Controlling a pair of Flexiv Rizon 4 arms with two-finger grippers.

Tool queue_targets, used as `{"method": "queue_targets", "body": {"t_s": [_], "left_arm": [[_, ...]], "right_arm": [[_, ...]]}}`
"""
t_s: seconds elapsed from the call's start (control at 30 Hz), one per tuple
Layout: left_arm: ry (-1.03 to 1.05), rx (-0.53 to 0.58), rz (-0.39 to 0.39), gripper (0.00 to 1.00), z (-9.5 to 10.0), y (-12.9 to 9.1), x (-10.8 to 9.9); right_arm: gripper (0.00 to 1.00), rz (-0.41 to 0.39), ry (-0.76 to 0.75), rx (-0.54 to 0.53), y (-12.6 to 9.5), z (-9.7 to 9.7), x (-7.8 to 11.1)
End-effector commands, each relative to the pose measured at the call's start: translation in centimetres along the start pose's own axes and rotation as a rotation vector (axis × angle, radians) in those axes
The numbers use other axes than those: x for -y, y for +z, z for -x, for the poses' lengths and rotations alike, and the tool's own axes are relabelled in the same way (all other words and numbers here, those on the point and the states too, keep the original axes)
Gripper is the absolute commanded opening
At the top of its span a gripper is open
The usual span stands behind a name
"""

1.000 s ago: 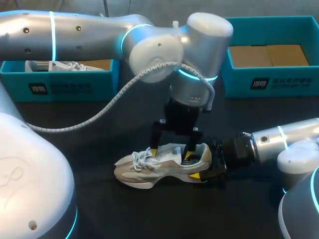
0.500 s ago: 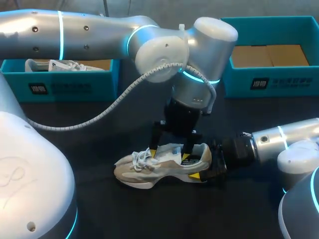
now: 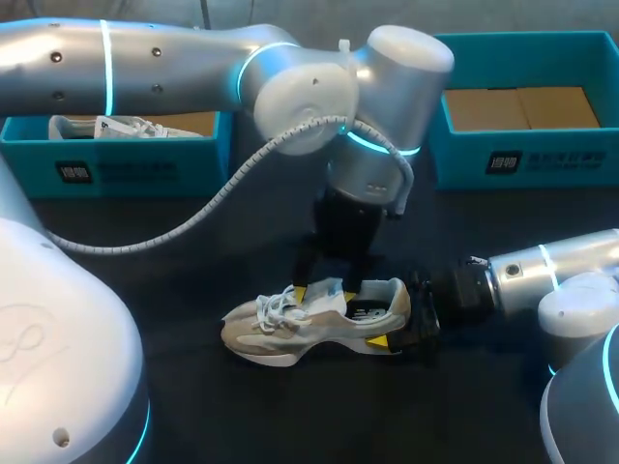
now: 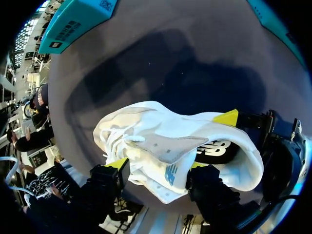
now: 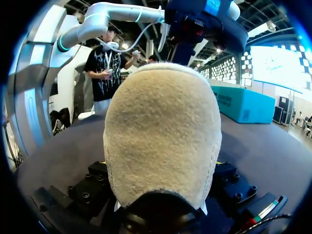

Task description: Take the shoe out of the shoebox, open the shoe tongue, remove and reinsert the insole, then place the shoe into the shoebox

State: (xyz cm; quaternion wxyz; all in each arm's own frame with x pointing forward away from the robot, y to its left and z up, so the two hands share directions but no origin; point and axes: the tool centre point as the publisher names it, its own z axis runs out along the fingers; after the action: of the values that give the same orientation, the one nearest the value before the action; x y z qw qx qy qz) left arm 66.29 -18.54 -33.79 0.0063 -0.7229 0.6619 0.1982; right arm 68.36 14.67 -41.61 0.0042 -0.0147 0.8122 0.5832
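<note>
The left gripper (image 4: 157, 165) hangs at a slant over the middle of the beige and white lace-up sneaker (image 3: 290, 324). Its yellow-tipped fingers (image 4: 117, 164) stand spread apart with the shoe's tongue between them, clamping nothing. The right gripper (image 5: 161, 176) lies low at the heel end and is closed on the heel, one finger on each side (its own wrist view shows the black finger blocks flanking the heel, with the tips hidden behind it).

The sneaker stands on its sole on the dark table (image 3: 193, 406), out of both boxes, toe towards the robot's left.

The left wrist view looks down into the shoe's mouth. There a flat pale grey piece (image 4: 165, 146) lies across the opening, a dark insole with a white logo shows at the heel, and a blue logo marks the tongue. The right wrist view shows little more than the fuzzy beige back of the heel.

Only the head view shows the boxes whole. A teal open shoebox at the far left (image 3: 126, 166) holds a second white laced shoe (image 3: 106, 128). A teal open shoebox at the far right (image 3: 571, 159) shows a brown cardboard floor. Each carries a dark label with pale print on its front wall.
</note>
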Motion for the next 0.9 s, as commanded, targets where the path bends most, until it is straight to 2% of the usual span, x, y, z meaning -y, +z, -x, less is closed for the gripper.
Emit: {"method": "queue_targets", "body": {"t_s": [0.03,0.1,0.23,0.37,0.7,0.8,0.9], "left_arm": [[0.009,-0.036,-0.008,0.63,0.8,-0.2,-0.3],[0.013,-0.050,-0.009,0.62,0.8,-0.3,-0.4],[0.025,-0.087,-0.012,0.49,0.8,-0.8,-0.5],[0.031,-0.102,-0.011,0.45,0.8,-1.0,-0.5],[0.035,-0.115,-0.008,0.43,1.6,-1.4,-0.4],[0.035,-0.120,-0.010,0.37,1.7,-1.5,-0.4],[0.040,-0.123,-0.011,0.36,1.8,-1.6,-0.6]], "right_arm": [[0.00,-0.005,0.001,-0.001,0.2,0.1,0.0],[0.00,-0.005,0.001,-0.001,0.2,0.1,0.0],[0.00,-0.005,0.001,-0.001,0.2,0.1,0.0],[0.00,-0.005,0.001,-0.001,0.2,0.1,0.0],[0.00,-0.005,0.001,-0.001,0.2,0.1,0.0],[0.00,-0.005,0.001,-0.001,0.2,0.1,0.0],[0.00,-0.005,0.001,-0.001,0.2,0.1,0.0]]}}
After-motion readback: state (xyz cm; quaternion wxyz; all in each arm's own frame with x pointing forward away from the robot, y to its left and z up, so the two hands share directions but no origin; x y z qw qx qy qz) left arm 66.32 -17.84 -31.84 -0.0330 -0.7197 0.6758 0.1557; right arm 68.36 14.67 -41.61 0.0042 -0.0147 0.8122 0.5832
